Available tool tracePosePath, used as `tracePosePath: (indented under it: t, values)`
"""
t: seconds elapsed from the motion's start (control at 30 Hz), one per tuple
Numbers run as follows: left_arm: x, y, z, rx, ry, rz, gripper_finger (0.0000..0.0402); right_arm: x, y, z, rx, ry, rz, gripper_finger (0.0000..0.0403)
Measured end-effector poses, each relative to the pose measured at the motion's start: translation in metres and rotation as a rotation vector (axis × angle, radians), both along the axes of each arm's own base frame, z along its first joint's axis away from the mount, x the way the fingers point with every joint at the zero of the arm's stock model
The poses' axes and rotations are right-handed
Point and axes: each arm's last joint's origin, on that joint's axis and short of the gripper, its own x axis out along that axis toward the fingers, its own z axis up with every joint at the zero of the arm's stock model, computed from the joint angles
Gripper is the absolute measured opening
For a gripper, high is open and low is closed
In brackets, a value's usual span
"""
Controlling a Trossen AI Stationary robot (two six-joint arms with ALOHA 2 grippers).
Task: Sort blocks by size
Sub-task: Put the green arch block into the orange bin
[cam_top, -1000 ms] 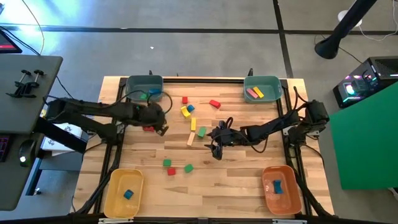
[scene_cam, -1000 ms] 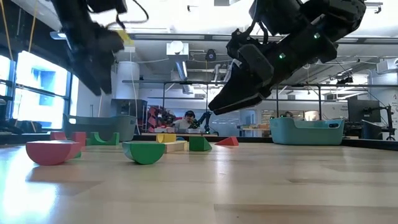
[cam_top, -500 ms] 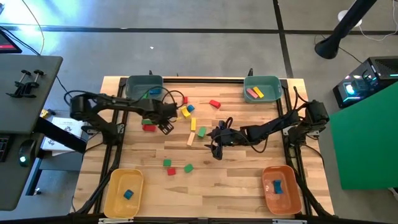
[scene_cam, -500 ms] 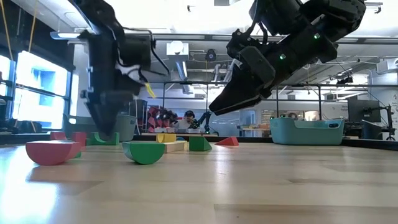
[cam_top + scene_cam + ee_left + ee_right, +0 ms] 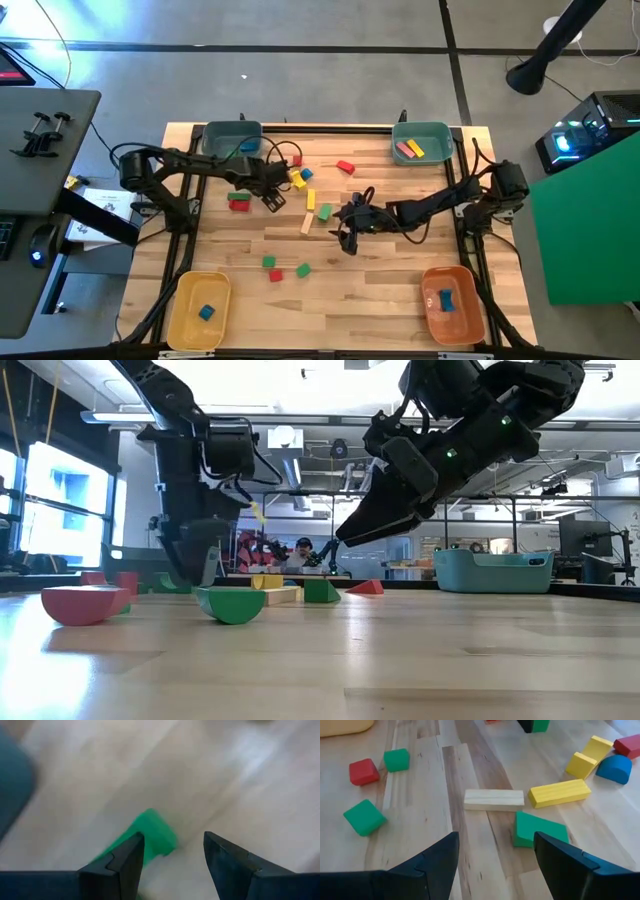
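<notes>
Left gripper (image 5: 272, 198) open, empty, poised over the table (image 5: 400, 290); green block (image 5: 150, 836) just ahead of its fingertips. Right gripper (image 5: 492, 851) open, empty; tan bar (image 5: 494, 799) and green wedge block (image 5: 538, 830) just ahead of it.

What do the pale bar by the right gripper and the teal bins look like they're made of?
Pale bar: looks like unpainted wood, matte, faint grain showing. Teal bins: probably moulded plastic, one even colour with smooth rounded rims; the near one shows a slight sheen.

Red, green, yellow blocks (image 5: 559, 793) (one tan) on pale wood table (image 5: 390, 280)
</notes>
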Motion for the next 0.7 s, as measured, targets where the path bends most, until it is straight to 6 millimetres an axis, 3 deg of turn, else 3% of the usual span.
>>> tracePosePath:
  t: [0.3, 0.5, 0.7]
  values:
    - [0.01, -0.02, 0.004, -0.131, -0.06, -0.094, 0.019, -0.001, 0.0, -0.001, 0.008, 0.009, -0.004, 0.0252]
    - [0.012, -0.032, 0.012, -0.042, -0.028, -0.103, 0.019, -0.001, 0.0, -0.001, 0.019, 0.011, -0.026, 0.0252]
    - [0.008, -0.028, 0.003, -0.018, -0.034, -0.095, 0.0188, -0.001, 0.0, -0.001, 0.026, 0.01, -0.035, 0.0252]
